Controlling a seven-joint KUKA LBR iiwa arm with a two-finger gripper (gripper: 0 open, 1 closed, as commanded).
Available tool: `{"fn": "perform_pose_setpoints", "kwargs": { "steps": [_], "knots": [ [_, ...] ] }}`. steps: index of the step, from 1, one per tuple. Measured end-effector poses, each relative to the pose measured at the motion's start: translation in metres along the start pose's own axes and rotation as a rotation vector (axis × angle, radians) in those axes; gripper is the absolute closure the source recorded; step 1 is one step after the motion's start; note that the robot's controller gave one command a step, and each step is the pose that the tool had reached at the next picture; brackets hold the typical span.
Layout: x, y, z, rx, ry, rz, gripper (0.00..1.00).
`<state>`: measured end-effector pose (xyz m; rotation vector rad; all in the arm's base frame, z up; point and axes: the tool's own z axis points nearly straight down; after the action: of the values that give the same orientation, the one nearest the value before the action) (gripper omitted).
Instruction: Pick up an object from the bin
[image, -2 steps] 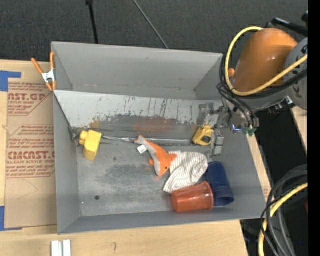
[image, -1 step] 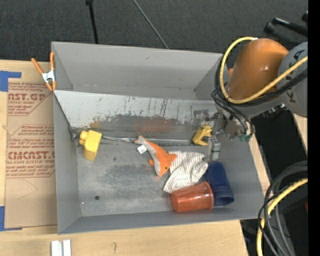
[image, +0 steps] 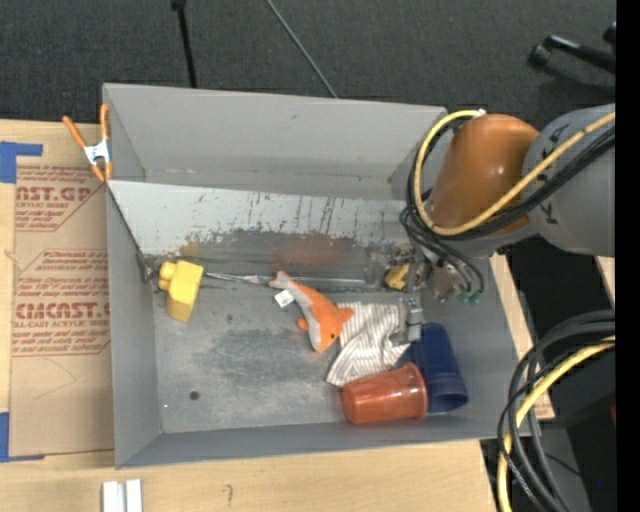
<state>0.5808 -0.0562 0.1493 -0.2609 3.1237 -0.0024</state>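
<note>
Down by the right wall of the bin (image: 240, 365) the gripper (image: 410, 322) hangs at the striped cloth (image: 362, 345) beside 1 blue cup (image: 442, 372), open or closed I cannot tell; likely the grasp step, needing a firm closure, then a lift.

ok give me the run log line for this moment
pincer: low over striped cloth, beside blue cup | nearby: orange cup, orange plush toy | far left: yellow block

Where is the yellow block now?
In the camera view, the yellow block lies at the left side of the bin by the back wall, apart from the orange plush fish to its right.
</note>
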Motion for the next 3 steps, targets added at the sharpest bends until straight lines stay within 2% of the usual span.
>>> {"fn": "perform_pose_setpoints", "kwargs": {
  "steps": [1,2,3],
  "knots": [
    [-0.004,0.02,0.067,0.0,0.001,-0.085,0.0],
    [0.023,0.038,0.078,-0.002,0.004,0.037,1.0],
    [0.023,0.038,0.078,-0.002,0.004,0.037,1.0]
  ]
}}
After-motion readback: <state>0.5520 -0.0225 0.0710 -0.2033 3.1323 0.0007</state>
